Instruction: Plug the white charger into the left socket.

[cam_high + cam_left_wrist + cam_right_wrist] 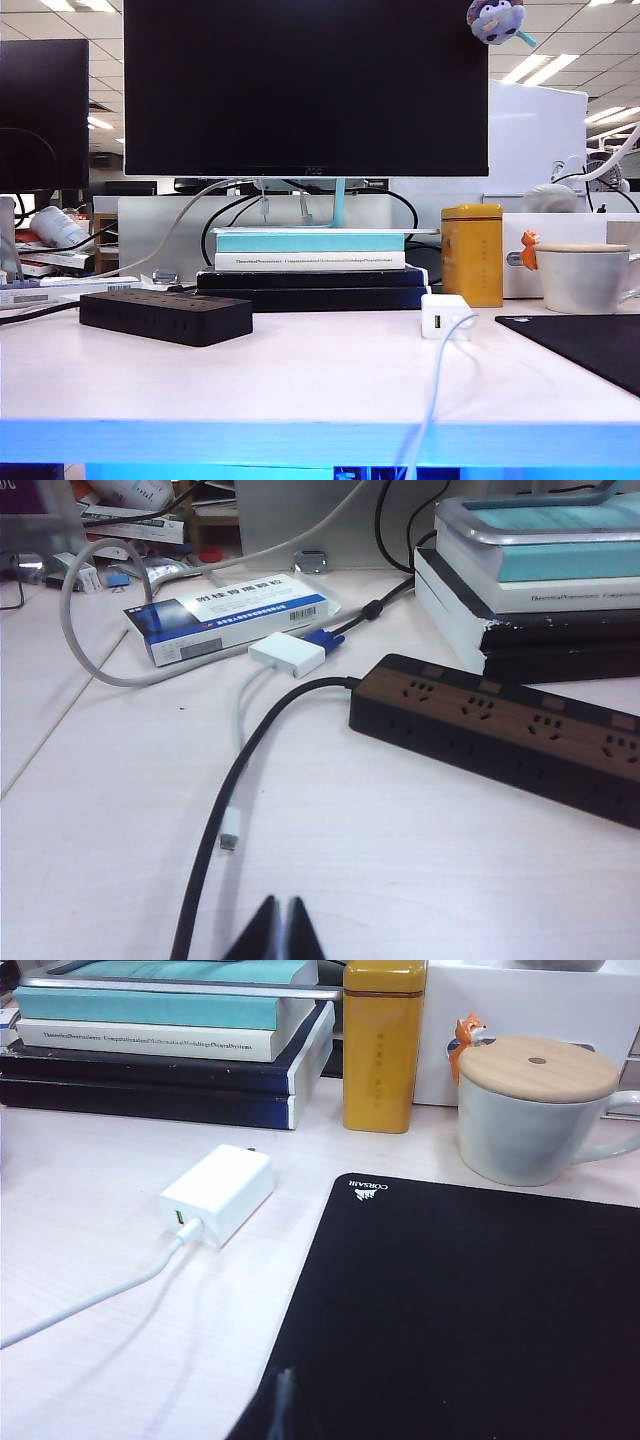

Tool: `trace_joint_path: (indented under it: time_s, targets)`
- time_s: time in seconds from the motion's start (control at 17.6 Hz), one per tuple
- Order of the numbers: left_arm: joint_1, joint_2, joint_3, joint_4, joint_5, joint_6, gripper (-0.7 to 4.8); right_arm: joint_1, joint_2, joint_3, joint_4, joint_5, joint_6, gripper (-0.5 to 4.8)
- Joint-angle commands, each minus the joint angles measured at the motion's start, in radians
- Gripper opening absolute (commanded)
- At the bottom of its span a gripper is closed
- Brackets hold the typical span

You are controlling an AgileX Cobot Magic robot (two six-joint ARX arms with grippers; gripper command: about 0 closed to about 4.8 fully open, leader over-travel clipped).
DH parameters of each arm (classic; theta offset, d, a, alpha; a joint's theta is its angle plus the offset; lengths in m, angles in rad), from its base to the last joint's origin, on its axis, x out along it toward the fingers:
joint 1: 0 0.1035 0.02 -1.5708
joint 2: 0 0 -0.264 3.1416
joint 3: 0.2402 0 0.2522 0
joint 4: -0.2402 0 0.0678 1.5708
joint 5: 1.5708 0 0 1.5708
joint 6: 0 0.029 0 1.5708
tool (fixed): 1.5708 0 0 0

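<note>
On the white table (300,370), one white charger (445,315) lies at about four o'clock from the single black power strip (165,316), well apart, its cable (432,395) trailing toward six o'clock. "CORSAIR" marks the one black mouse mat (470,1310). Four outlets show along the strip; the left socket (418,690) sits empty. Left gripper (279,930) hangs above the table with its fingers pressed together. Right gripper (283,1405) hangs likewise above the mat edge, fingers together, empty.
</note>
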Motion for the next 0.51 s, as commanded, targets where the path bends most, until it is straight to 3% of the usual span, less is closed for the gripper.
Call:
trace_joint_path:
  time_s: [0.06, 0.45, 0.51]
  targets:
    - [0.000, -0.002, 0.000, -0.012, 0.003, -0.003, 0.26, 0.000, 0.000, -0.009, 0.003, -0.002, 0.004, -0.01]
    - [0.000, -0.002, 0.000, -0.002, 0.003, -0.013, 0.24, 0.000, 0.000, -0.008, 0.040, 0.000, 0.022, -0.01]
    - [0.000, -0.002, 0.002, 0.034, 0.003, -0.071, 0.11, 0.000, 0.000, -0.002, 0.091, 0.001, 0.065, -0.02]
